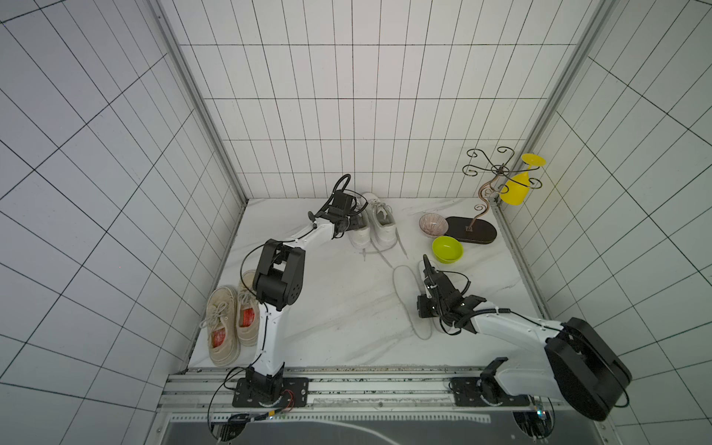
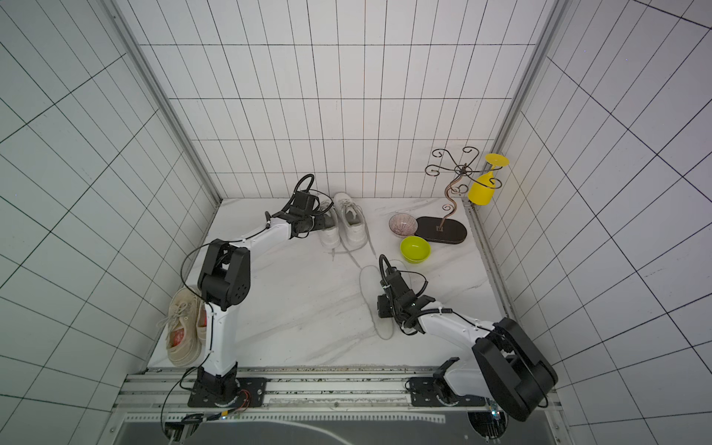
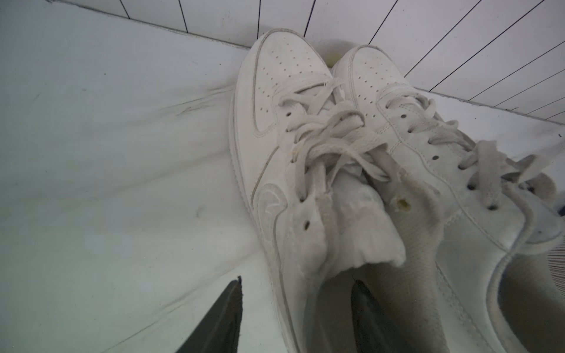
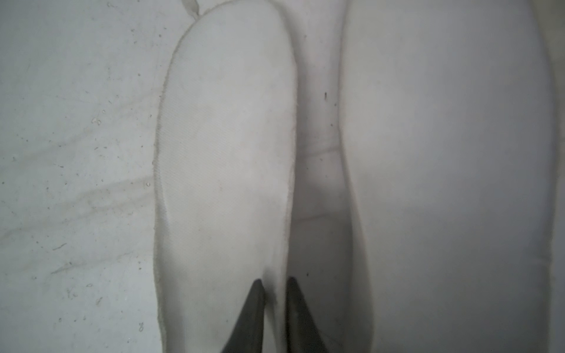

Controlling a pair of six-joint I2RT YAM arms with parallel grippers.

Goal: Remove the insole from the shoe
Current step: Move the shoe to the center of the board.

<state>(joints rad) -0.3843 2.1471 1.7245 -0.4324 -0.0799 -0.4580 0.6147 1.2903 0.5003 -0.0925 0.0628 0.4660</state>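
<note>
1. Clearly out of any shoe, a white insole (image 1: 408, 300) lies flat on the marble tabletop (image 1: 339, 308), toward the robot's right side. Both top views show it (image 2: 371, 300).
2. Just beside it lies a second insole (image 4: 443, 152), roughly parallel to it. The right wrist view shows a thin strip of tabletop between the two. In the top views the right arm covers most of this one.
3. The right tool (image 4: 275, 284) hangs low over the first insole, at the edge that faces the second insole. Its jaws are narrowly apart. Whether the tips touch the fabric cannot be told.
4. At the back of the tabletop, near the tiled wall, the left tool (image 3: 296, 279) sits at the collar of a white sneaker (image 3: 275, 122) with loose laces. Its jaws are wide. One finger (image 3: 367, 311) is inside the shoe's opening and the other is outside over the tabletop, with the collar wall between them.
5. A second white sneaker (image 3: 428, 152) stands against the first, side by side, with both toes toward the wall.
6. Near the right wall are a lime-green bowl (image 1: 447, 249) and a patterned bowl (image 1: 433, 225). Beside them is a wire stand (image 1: 470, 230) with a yellow goblet (image 1: 518, 188) hanging upside down from it.
7. At the front left, a pair of beige canvas shoes (image 1: 227, 327) lies partly behind the left arm.
</note>
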